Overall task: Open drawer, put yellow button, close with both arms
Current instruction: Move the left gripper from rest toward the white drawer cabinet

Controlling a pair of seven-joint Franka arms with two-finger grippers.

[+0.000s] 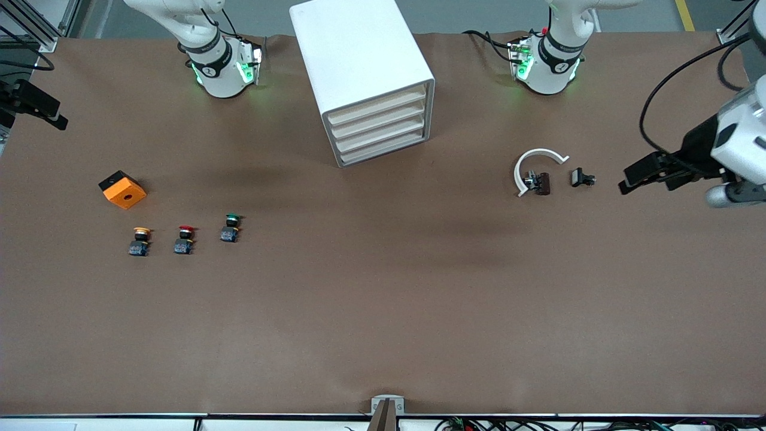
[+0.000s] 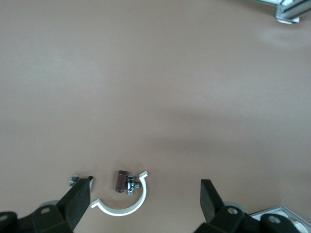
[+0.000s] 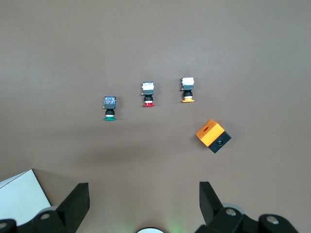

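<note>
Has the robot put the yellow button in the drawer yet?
Not yet, nothing looks done. The top drawer is shut, and the yellow button sits on the table beside the red button. Both the left pincer and right pincer are open and empty. Opening, loading and closing remain.

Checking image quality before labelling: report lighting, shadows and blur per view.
Front view: even light, soft arm shadows on the table, green glow at both arm bases. Left wrist view: sharp, broad soft shadow above the white clip. Right wrist view: evenly lit, the yellow button sharp, faint shadow band.
</note>
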